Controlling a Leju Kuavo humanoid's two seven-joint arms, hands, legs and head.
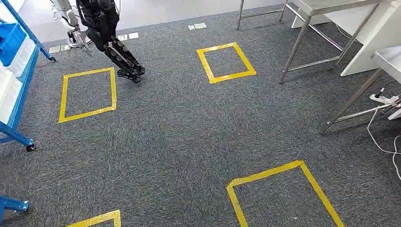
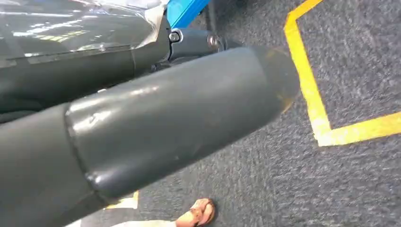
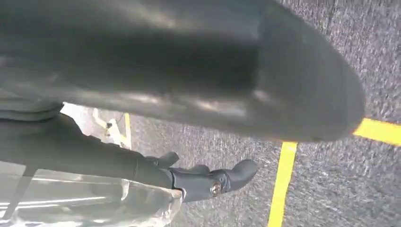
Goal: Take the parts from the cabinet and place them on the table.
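Robot is crossing carpet (image 1: 189,132) between blue cabinet (image 1: 14,71) and steel counter (image 1: 331,9); no parts visible, left hand (image 2: 142,132) and right hand (image 3: 189,71) grip unclear, progress unclear.

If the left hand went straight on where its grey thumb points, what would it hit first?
Likely only the grey carpet, by a yellow tape line; nothing else shows there, though depth is unclear.

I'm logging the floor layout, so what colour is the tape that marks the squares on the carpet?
Yellow tape on dark grey carpet, clearest in the head view.
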